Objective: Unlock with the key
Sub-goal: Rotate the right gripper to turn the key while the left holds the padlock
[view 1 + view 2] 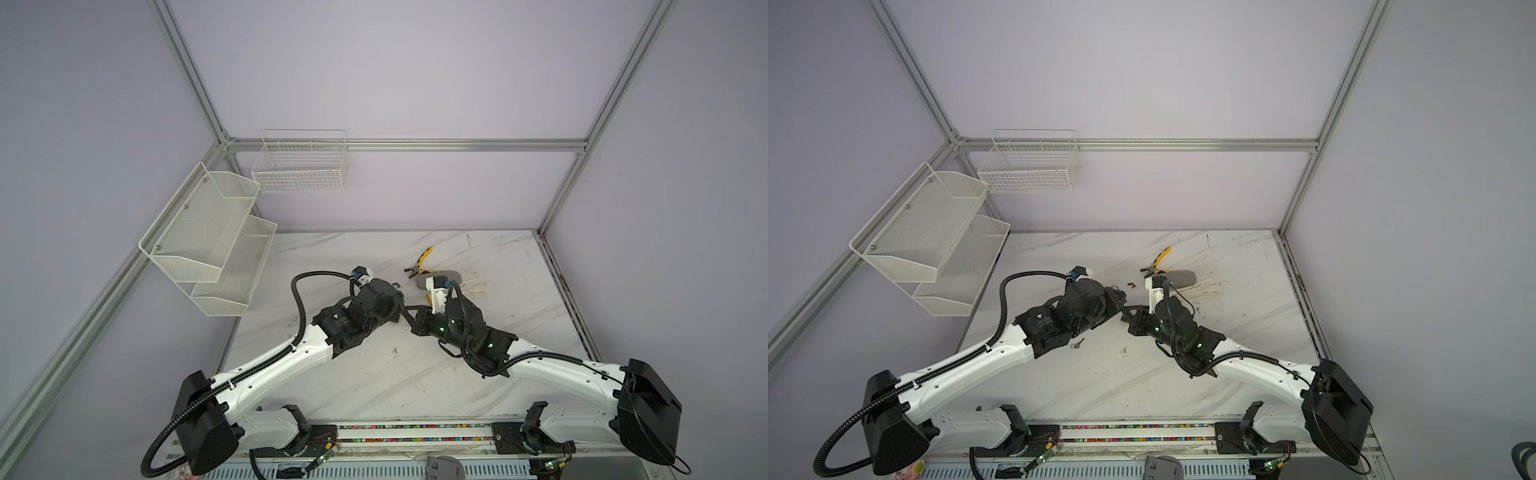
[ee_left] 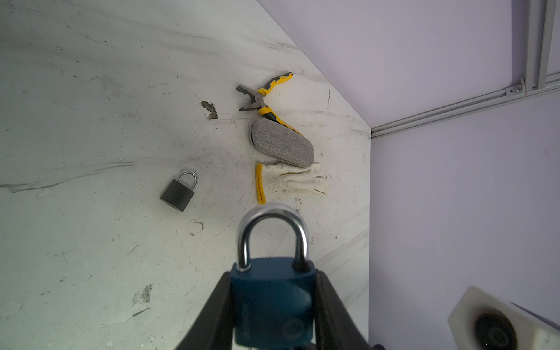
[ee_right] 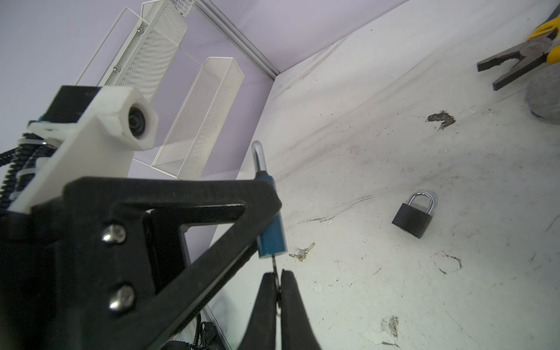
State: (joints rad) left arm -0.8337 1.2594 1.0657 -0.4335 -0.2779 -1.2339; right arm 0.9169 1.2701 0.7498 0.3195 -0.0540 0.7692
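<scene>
**While the Key Is Meeting the Lock, Small Slips Are Waiting**

While the left jaws are squeezing the blue padlock (image 2: 272, 306) by its two sides and holding it up over the table (image 2: 91, 136), the right jaws are pinching the key (image 3: 275, 265) tight just under it. The key's tip is touching the bottom of the lock and seems to be going into the hole, but how deep is not showing.

The key could be slipping in that thin pinch once the turning begins. The lock could be twisting in its grip. The key could be bending if the two arms are not lining up.

Lying on the table, well apart from the work, are a black padlock (image 3: 412, 216), some spare keys (image 3: 301, 252), yellow pliers (image 2: 263, 97), a grey pouch (image 2: 281, 144) and a white glove (image 2: 291, 181). Nothing is standing between key and lock; only the two arms are crowding close together.
</scene>
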